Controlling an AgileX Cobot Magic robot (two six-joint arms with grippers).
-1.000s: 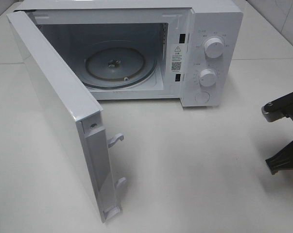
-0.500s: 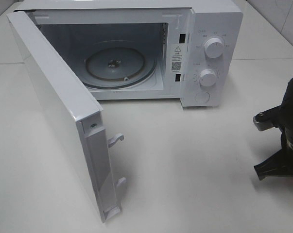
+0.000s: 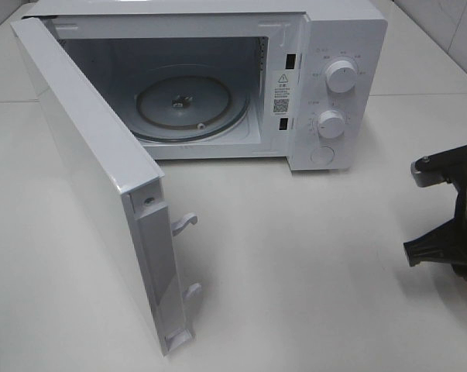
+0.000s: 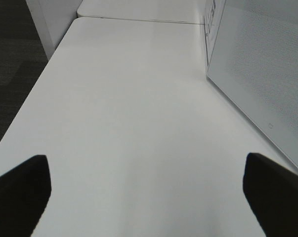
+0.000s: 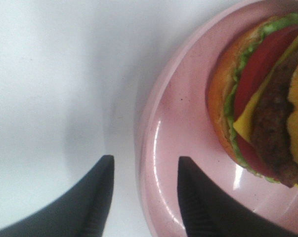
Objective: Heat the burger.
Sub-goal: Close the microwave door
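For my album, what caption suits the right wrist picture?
Right end effector straddling the rim of a pink plate that carries the burger.

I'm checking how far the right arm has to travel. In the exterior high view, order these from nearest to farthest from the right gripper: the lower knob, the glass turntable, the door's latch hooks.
1. Lower knob, on the microwave's control panel, nearest the right gripper at the right edge.
2. Glass turntable, inside the open cavity.
3. Door's latch hooks, on the swung-open door's edge; nearly level with the turntable, so ranks 2 and 3 are a close call.
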